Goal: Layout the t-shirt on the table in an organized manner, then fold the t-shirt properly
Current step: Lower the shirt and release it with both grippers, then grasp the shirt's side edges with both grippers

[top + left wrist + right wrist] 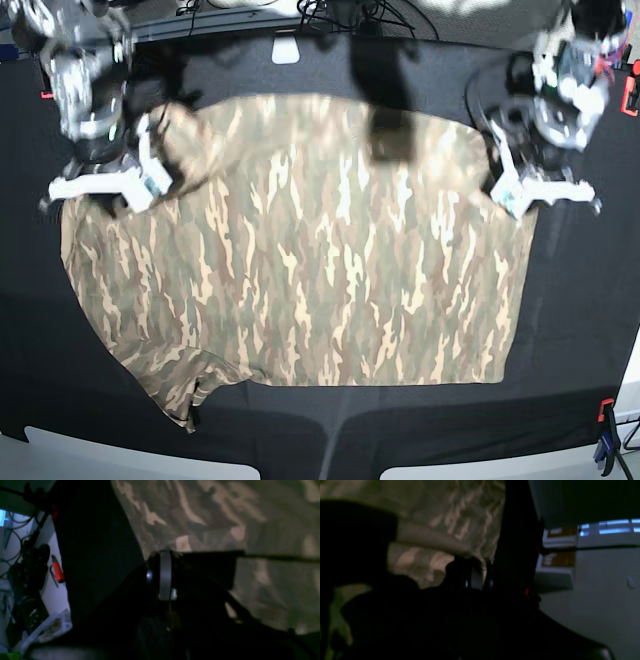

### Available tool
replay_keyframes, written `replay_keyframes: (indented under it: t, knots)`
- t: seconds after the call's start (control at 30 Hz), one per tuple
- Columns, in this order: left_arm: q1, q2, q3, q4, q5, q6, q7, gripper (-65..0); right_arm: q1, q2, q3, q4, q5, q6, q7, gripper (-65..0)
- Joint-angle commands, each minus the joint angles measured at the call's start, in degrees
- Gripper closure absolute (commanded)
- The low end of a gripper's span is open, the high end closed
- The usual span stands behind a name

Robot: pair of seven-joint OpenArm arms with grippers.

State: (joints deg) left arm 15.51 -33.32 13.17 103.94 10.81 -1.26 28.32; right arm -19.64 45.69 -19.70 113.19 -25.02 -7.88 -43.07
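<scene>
surface (580, 330): wide, flat, covered in matte black cloth, reaching every edge of the base view
clamps: a red one (631, 92) at the right edge near the far corner, a blue one (604, 442) at the right edge near the near corner
t-shirt (300, 270): camouflage print, across the middle of the surface, its far part held up by both grippers, covering most of its width
sleeve (185, 385): bunched toward the near left corner, lying on the black cloth
white tag (286, 49): near the far edge, apart from the shirt
</scene>
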Motion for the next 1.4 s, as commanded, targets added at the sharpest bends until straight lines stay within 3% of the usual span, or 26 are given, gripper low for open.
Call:
replay_keyframes:
  t: [0.0,0.33,0.53,0.77,0.93,1.13,1.37]
  knots:
    - [-1.03,-0.68,-0.35,-0.15,-0.07,0.83,-1.01,0.0,1.53,0.22,0.57,-0.26,-1.05,-0.9,0.81,0.0]
    - [-5.03,-0.68,-0.35,-5.14,-0.63,0.83,-2.75,0.0,9.9,-3.93,0.57,-5.01,6.25,3.15,3.85,0.0]
    - [-7.8,-0.68,-0.35,-6.03,-0.76,0.81,-2.93,0.0,13.84,-3.96,0.57,-6.64,9.27,5.77,4.92,0.0]
    - [-9.05,-0.68,-0.35,-6.91,-2.34,0.83,-3.76,0.0,16.79,-3.96,0.57,-11.34,12.15,5.84,6.51,0.0]
    - [-9.16,-0.68,-0.35,-6.91,-2.38,0.81,-4.0,0.0,19.69,-3.96,0.57,-13.75,15.26,8.81,7.08,0.0]
    - [-9.2,-0.66,-0.35,-6.91,-2.4,0.81,-4.61,0.0,22.23,-3.98,0.57,-14.8,15.39,9.11,7.13,0.0]
    - [-9.35,0.15,-0.35,-6.91,-5.46,0.79,-7.37,0.0,23.74,-4.59,0.57,-14.82,21.16,13.9,10.95,0.0]
